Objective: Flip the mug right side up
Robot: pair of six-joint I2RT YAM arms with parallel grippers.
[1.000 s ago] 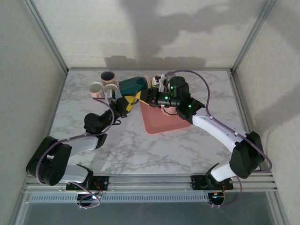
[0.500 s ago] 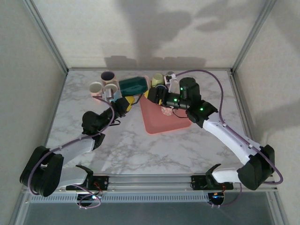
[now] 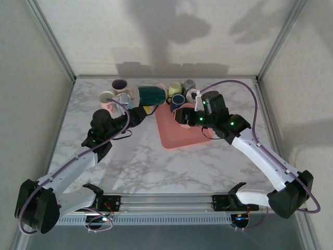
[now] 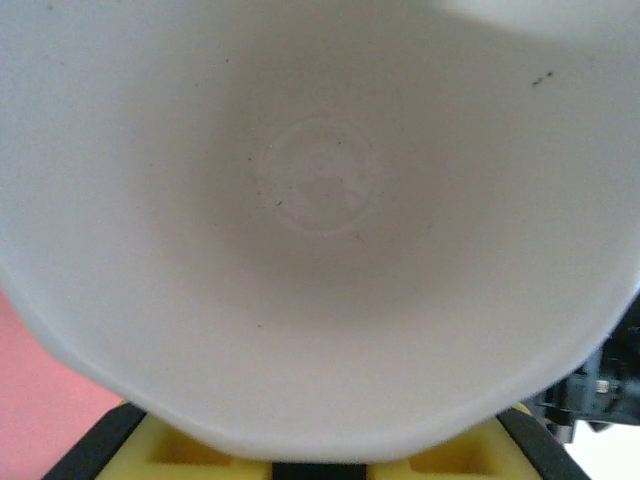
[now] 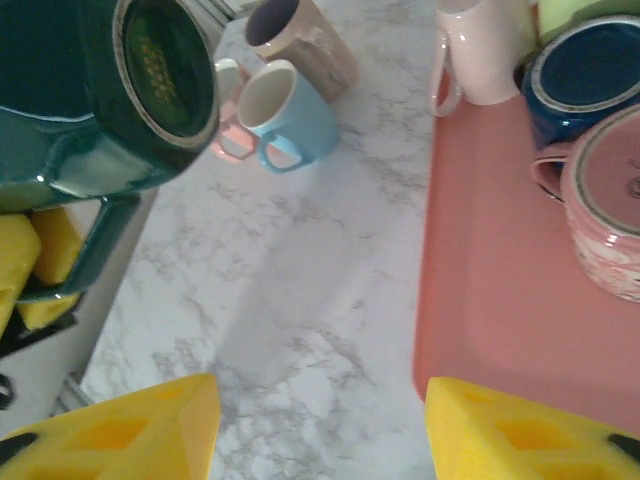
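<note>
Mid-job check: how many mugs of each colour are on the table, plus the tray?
Dark green mug: 1
Dark blue mug: 1
Light blue mug: 1
Pink mugs: 3
Tan mug: 1
Yellow-green mug: 1
Grey mug: 1
Whitish mug: 1
Tray: 1
Total: 11

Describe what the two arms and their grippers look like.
Both the left arm and right arm have white links between bulky black joints, each trailed by a looping purple cable. Green lights glow near the right arm's wrist. The left gripper and right gripper carry yellow finger pads with recessed pockets.
</note>
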